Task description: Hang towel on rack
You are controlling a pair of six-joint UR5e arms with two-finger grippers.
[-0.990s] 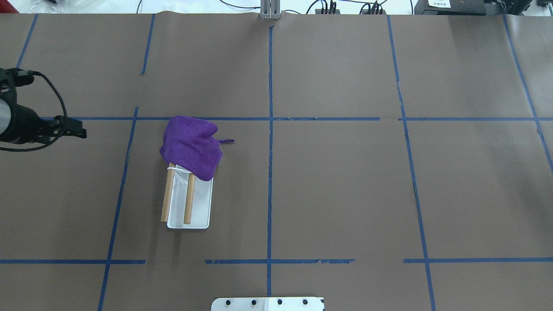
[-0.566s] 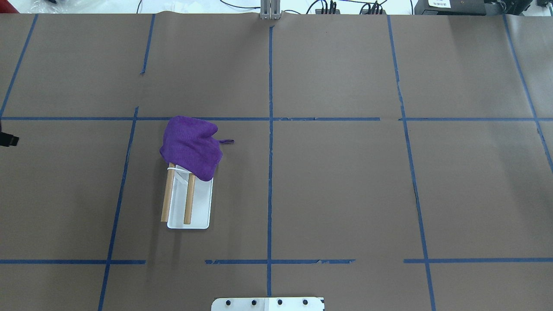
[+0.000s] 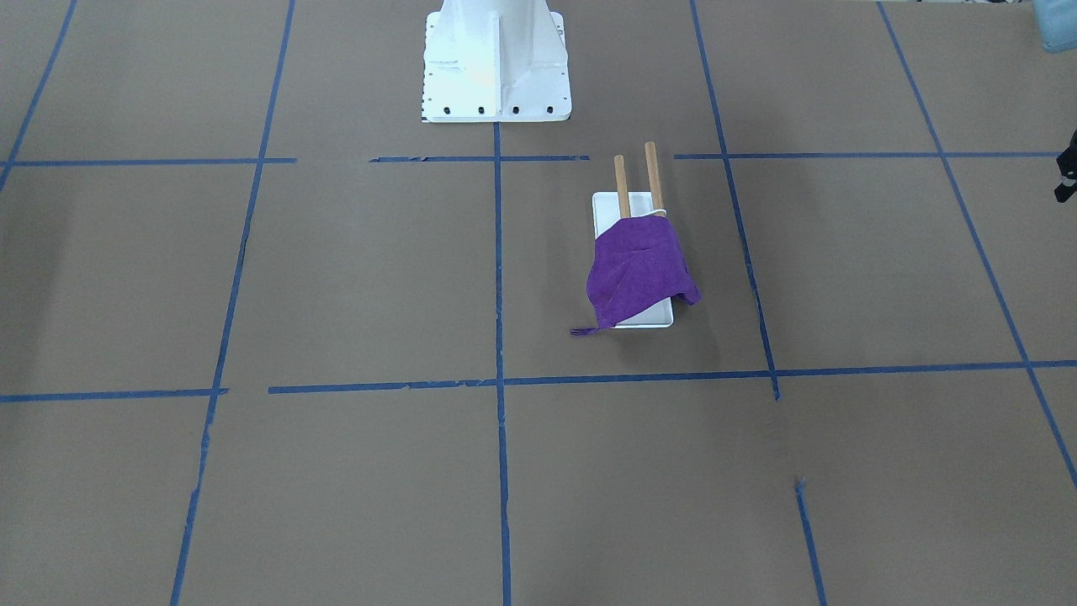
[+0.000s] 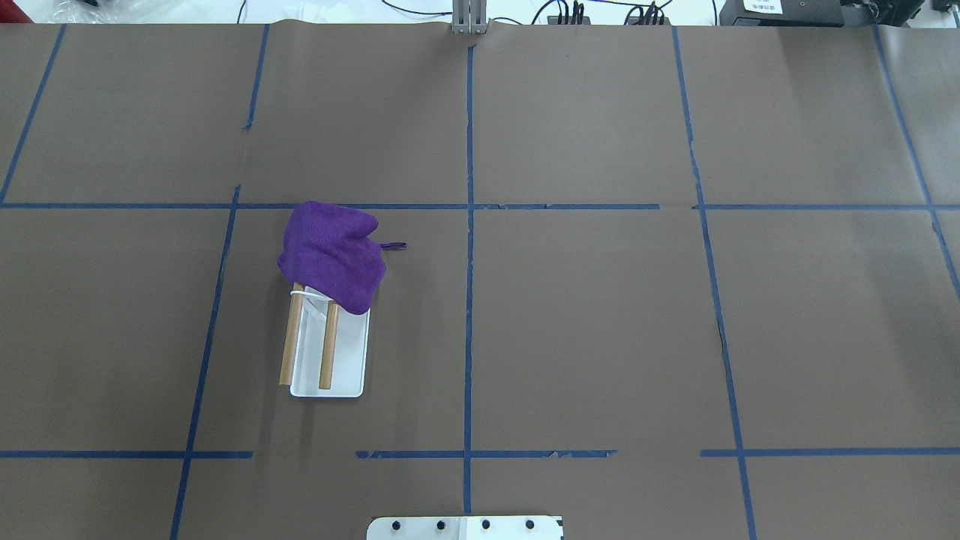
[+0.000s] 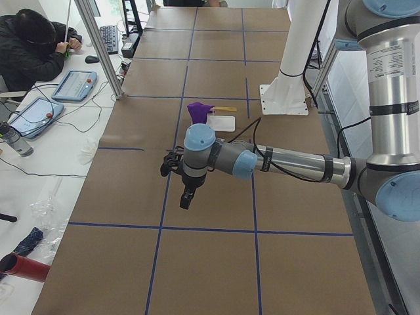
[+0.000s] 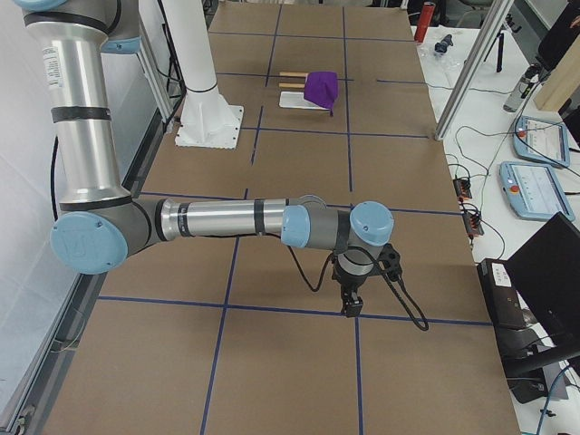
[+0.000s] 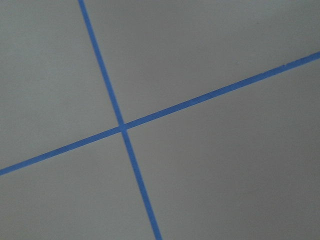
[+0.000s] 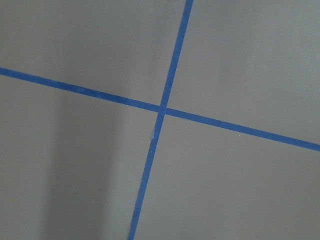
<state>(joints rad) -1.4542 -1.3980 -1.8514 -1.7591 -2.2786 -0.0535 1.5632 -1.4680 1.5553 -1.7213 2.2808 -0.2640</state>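
Note:
The deep purple towel (image 4: 330,255) lies draped over the far ends of the rack's two wooden bars (image 4: 327,352), with its loop tag (image 4: 394,245) sticking out to the right. The rack's white base (image 4: 349,360) sits left of the table's centre. Both also show in the front-facing view: towel (image 3: 639,269), bars (image 3: 623,181). My left gripper (image 5: 187,197) shows only in the exterior left view, far from the rack, above bare paper. My right gripper (image 6: 352,304) shows only in the exterior right view, likewise far off. I cannot tell whether either is open or shut. Both wrist views show only brown paper and blue tape.
The large white bolted pedestal (image 3: 496,59) stands at the robot's edge of the table. Blue tape lines divide the brown paper into squares. A black sliver of the left arm (image 3: 1067,172) shows at the front-facing view's right edge. An operator (image 5: 33,46) sits at a side desk.
My left arm has drawn back out of the overhead view's left edge. The towel and the rack have not moved.

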